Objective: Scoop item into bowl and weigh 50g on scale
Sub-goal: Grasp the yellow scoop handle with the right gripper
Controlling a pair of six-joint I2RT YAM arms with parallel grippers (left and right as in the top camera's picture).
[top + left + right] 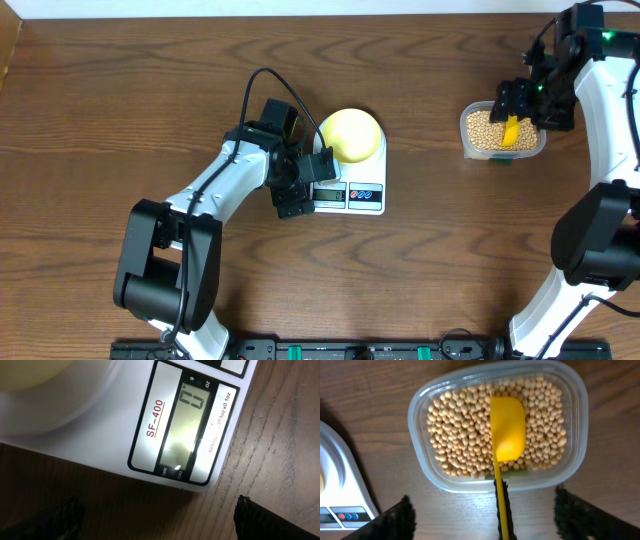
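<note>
Your beans (465,435) fill the clear tub (581,410). The yellow scoop (508,430) rests on them, its handle between the right gripper's (487,517) wide jaws, not yet gripped. The bowl (350,135) looks empty on the scale (365,197), with the left gripper (162,522) wide beside it. You're at the pickup: close squarely on the handle.

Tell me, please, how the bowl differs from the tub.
The bowl is round, opaque and pale yellow; the tub is clear and rectangular with rounded corners. The bowl sits on the scale, the tub on the table. The tub holds beans and a scoop; no beans show in the bowl. Both are open-topped containers.
</note>
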